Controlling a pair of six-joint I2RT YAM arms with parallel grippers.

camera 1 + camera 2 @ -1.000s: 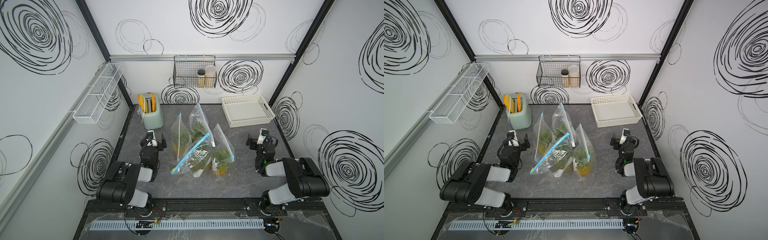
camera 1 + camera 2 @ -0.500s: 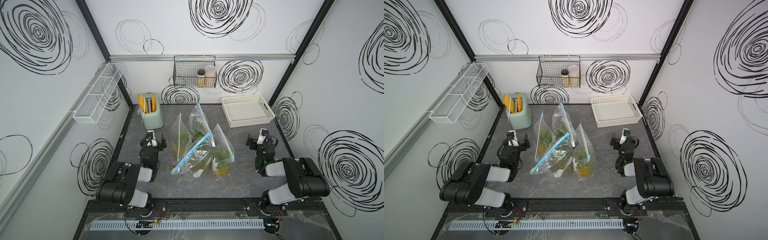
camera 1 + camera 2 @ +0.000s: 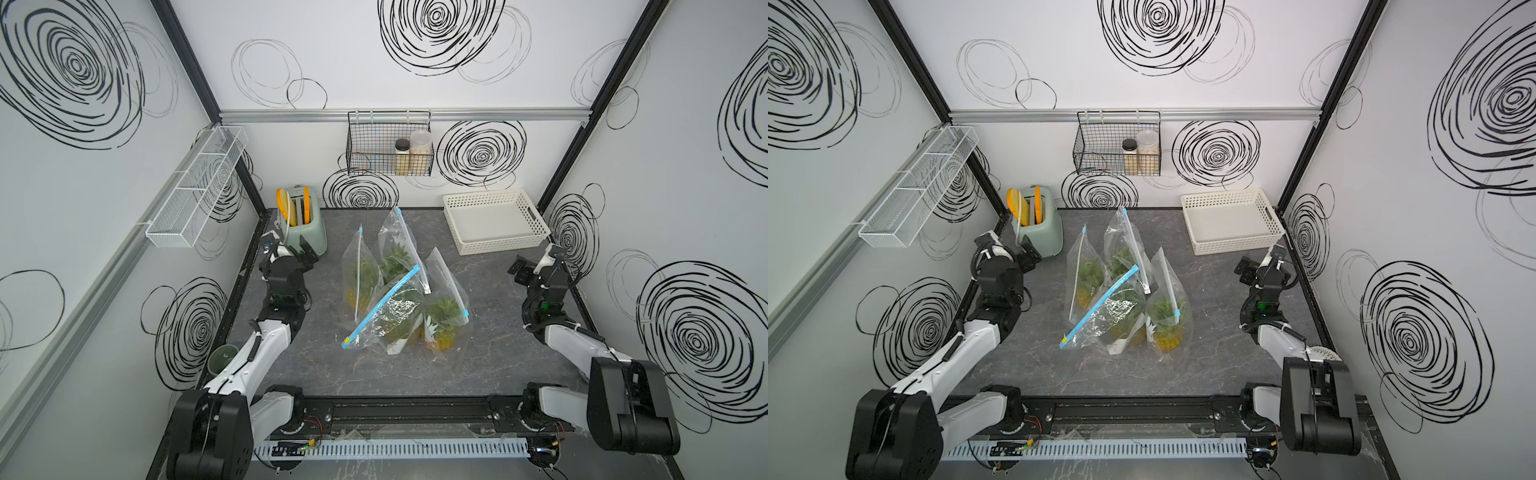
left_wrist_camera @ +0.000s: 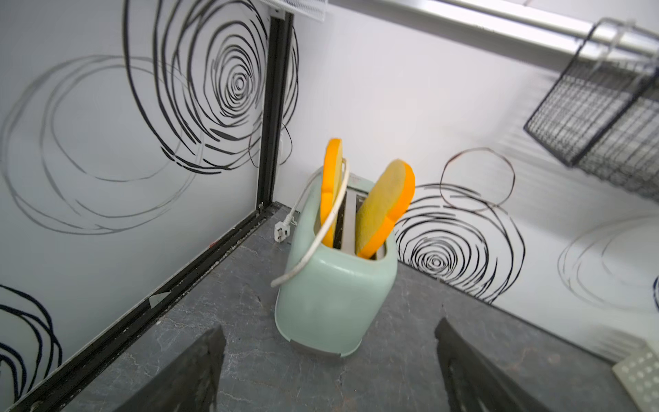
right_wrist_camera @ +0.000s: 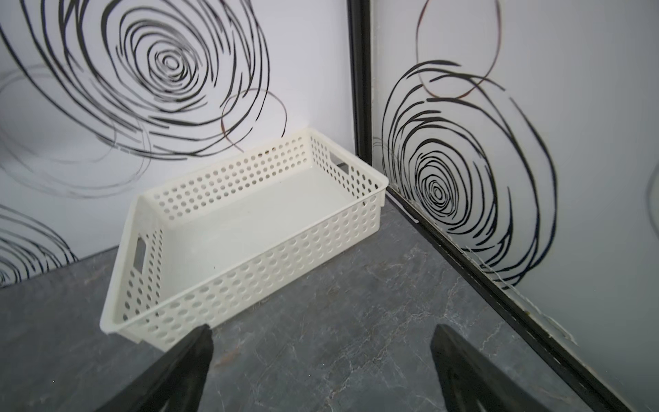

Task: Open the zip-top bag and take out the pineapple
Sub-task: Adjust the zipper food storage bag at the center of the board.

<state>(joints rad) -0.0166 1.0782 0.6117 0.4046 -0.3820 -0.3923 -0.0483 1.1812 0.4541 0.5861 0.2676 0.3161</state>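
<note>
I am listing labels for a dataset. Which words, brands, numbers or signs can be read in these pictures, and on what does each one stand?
No text can be read in any view.
The white tag inside a zip-top bag: too small to read.
The two jars in the wire basket: no label can be made out.
The toaster: no brand shows.
The white tray: plain, no marks.
</note>
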